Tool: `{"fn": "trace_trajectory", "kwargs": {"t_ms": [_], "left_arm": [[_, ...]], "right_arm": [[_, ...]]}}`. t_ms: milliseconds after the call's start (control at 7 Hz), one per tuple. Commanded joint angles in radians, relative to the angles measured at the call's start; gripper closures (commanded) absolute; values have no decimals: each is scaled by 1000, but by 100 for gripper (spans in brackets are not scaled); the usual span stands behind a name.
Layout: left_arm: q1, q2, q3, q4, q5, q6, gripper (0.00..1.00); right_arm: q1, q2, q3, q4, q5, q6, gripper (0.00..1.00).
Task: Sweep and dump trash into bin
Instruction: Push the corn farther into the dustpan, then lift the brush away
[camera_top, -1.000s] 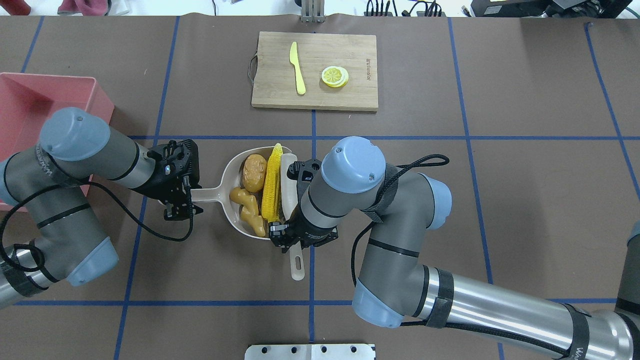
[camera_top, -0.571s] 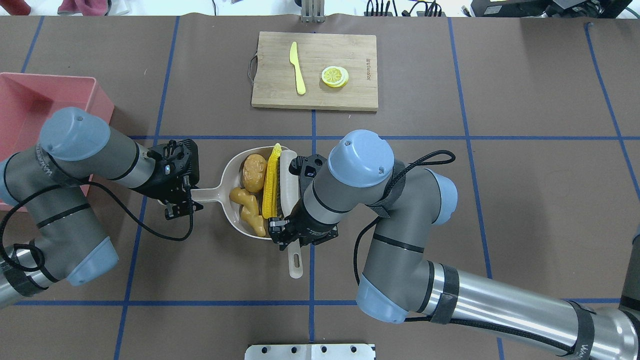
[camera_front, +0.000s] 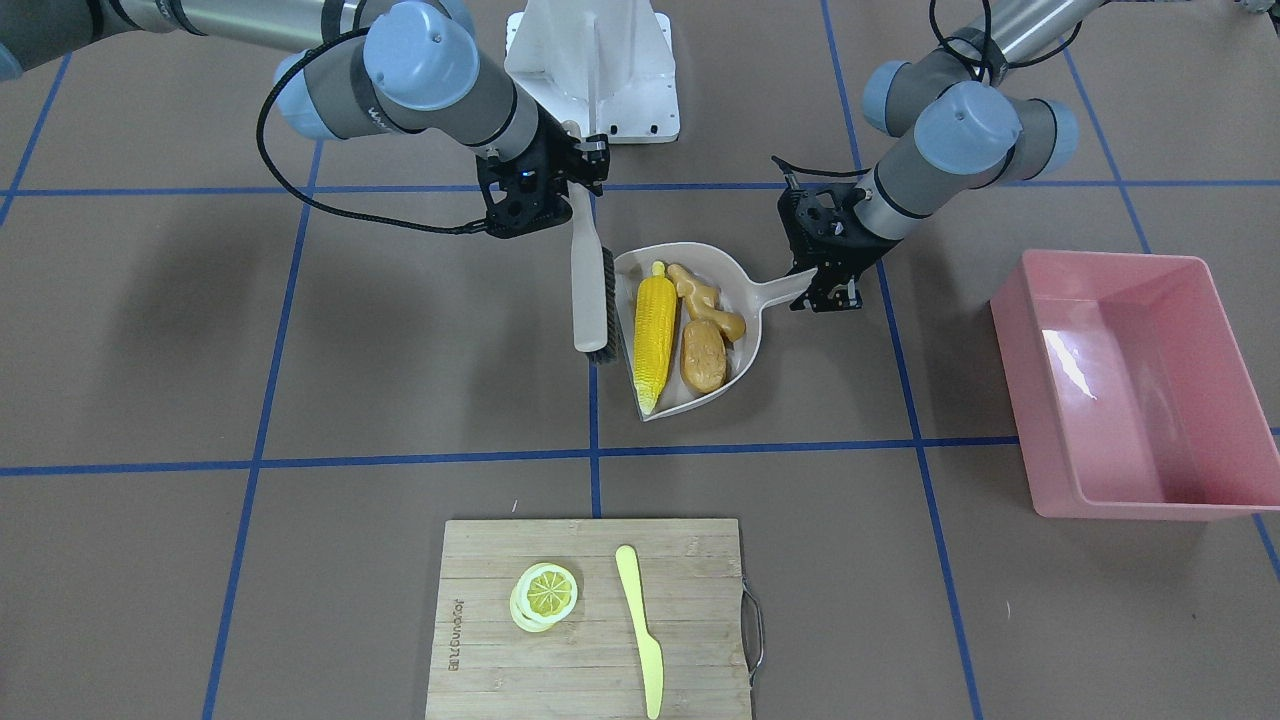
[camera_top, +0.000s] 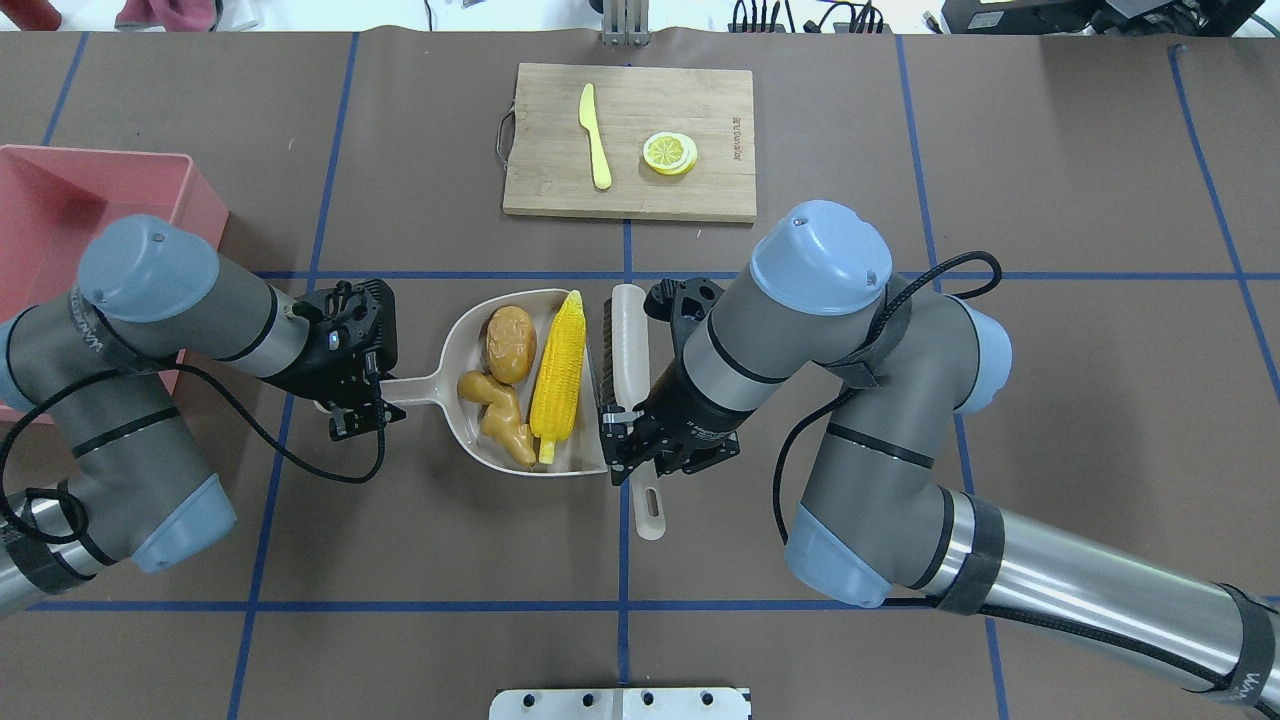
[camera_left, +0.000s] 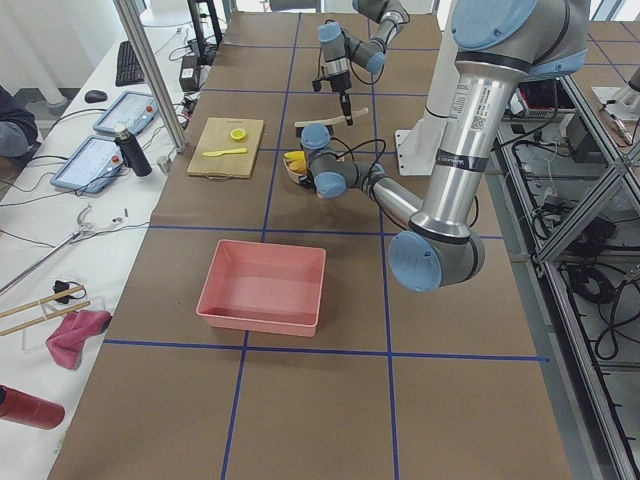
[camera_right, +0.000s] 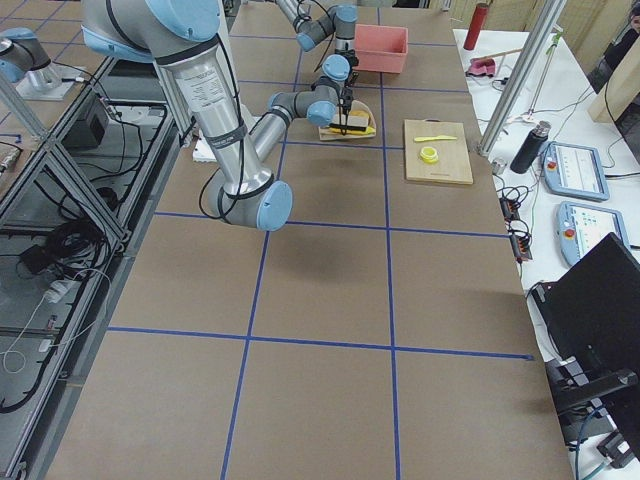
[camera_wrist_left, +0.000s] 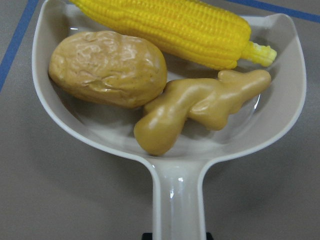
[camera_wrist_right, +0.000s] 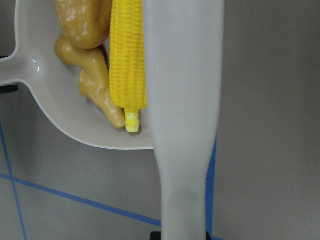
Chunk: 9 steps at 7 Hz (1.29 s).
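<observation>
Right gripper (camera_top: 640, 455) clamps the brush (camera_top: 630, 340) handle, left gripper (camera_top: 362, 400) the dustpan (camera_top: 420, 388) handle. I see corn (camera_top: 560, 375), potato (camera_top: 510, 343) and ginger (camera_top: 497, 412) in the dustpan mid-table; the bin (camera_front: 1150, 440) sits by the left edge.

the brown table mat (camera_top: 1050, 150) is crossed by blue tape lines (camera_top: 400, 606); beyond its far edge, tablets (camera_left: 90, 165) are laid on a white desk (camera_left: 40, 220).

knife (camera_top: 596, 135) and lemon slices (camera_top: 670, 153) apart on cutting board (camera_top: 545, 190)
</observation>
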Motion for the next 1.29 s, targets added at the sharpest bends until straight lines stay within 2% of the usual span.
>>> {"fn": "trace_trajectory", "kwargs": {"t_ms": [0, 143, 286, 571, 714, 1000, 1143], "left_arm": [[-2, 0, -4, -9, -1, -1, 85], [-2, 5, -3, -41, -4, -6, 92], [-2, 6, -3, -55, -4, -6, 92], [-3, 8, -3, -77, -4, -6, 99], [-3, 17, 2, -124, -7, -32, 99], [-5, 23, 5, -239, -7, -151, 99], [-9, 35, 5, -280, -7, -196, 100]], "right_arm": [[54, -32, 25, -67, 16, -16, 100], [94, -35, 68, -133, 14, -44, 100], [141, -64, 121, -204, 14, -100, 100], [230, -107, 200, -409, 2, -331, 100], [273, -119, 200, -469, 0, -417, 100], [391, -243, 206, -539, -1, -738, 100], [446, -309, 218, -577, -1, -841, 100]]}}
